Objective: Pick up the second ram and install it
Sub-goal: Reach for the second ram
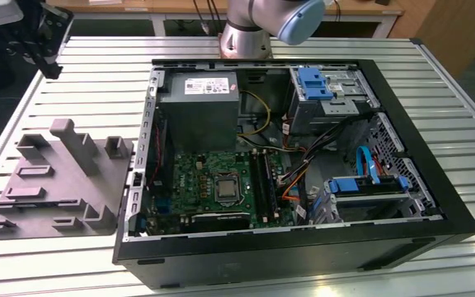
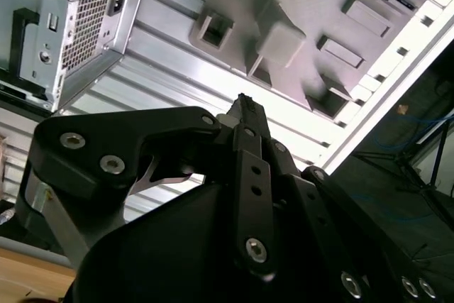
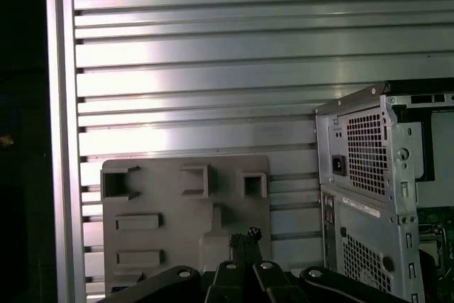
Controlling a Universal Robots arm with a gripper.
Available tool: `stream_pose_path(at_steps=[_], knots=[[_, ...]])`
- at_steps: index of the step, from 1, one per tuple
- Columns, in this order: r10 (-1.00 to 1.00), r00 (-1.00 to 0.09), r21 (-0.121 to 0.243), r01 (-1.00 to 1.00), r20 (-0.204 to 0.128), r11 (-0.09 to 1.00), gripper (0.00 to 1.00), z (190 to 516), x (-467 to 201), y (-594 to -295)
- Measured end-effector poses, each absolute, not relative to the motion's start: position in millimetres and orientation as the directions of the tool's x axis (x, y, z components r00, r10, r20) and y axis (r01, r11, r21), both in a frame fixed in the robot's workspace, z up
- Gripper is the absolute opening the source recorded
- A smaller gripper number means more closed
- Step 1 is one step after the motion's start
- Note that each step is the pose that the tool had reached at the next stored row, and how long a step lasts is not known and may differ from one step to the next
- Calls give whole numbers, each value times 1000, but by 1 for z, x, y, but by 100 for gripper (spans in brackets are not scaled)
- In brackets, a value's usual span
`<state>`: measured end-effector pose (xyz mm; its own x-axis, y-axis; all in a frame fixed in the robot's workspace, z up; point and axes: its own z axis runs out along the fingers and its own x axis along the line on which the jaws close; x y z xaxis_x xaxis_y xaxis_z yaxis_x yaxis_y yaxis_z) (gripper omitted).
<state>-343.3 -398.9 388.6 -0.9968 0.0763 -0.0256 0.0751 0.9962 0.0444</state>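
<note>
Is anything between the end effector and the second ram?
Nothing visible. The black end effector faces the grey moulded plastic fixture plate, where the dark-green ram stick lies uncovered in a slot.

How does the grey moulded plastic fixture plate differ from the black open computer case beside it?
The grey moulded plastic fixture plate is pale and low, a flat slab with upright posts and slots; the black open computer case is dark, much bigger and a deep box. The plate is one moulded piece, while the case holds a green motherboard and a grey power-supply box. Both lie on the slatted aluminium table, side by side.
</note>
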Motion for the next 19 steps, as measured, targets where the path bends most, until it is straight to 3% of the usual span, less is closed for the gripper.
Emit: stream_pose_path(at_steps=[19], knots=[[76,-997,43,75,-26,996,10,381,-381,-419]])
